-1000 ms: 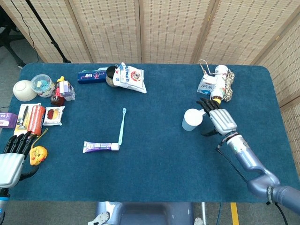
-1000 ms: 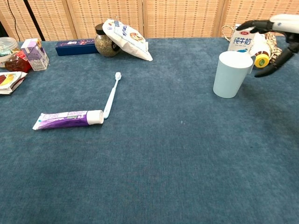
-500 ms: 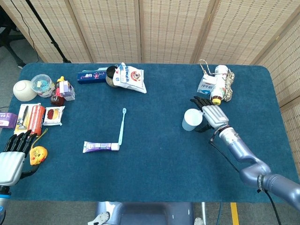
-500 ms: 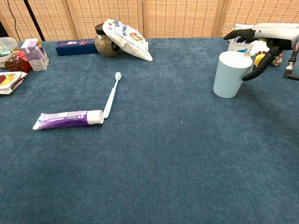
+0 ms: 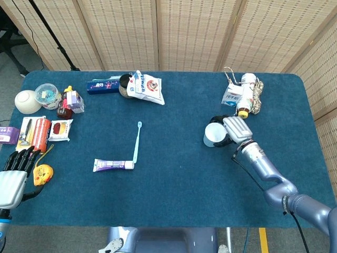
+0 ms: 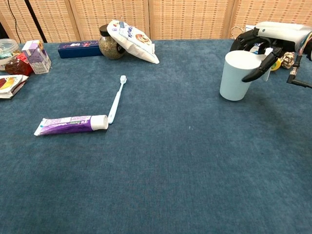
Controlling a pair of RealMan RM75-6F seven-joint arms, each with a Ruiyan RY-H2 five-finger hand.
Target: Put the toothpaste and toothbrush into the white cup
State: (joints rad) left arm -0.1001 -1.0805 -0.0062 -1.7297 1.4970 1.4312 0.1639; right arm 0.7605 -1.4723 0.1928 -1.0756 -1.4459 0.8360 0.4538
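Our right hand (image 6: 265,41) has closed in from beside the cup (image 6: 237,75) and now wraps it, seemingly gripping, so we can likely carry it toward the toothpaste (image 5: 113,165) and toothbrush (image 5: 136,142) lying mid-table, while our left hand (image 5: 13,174) idles, fingers apart.

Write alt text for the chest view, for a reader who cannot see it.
The robot's right hand wraps its fingers around an upright white cup at the right of a blue table. Far to the left, a purple toothpaste tube lies flat with a toothbrush angled at its cap end.
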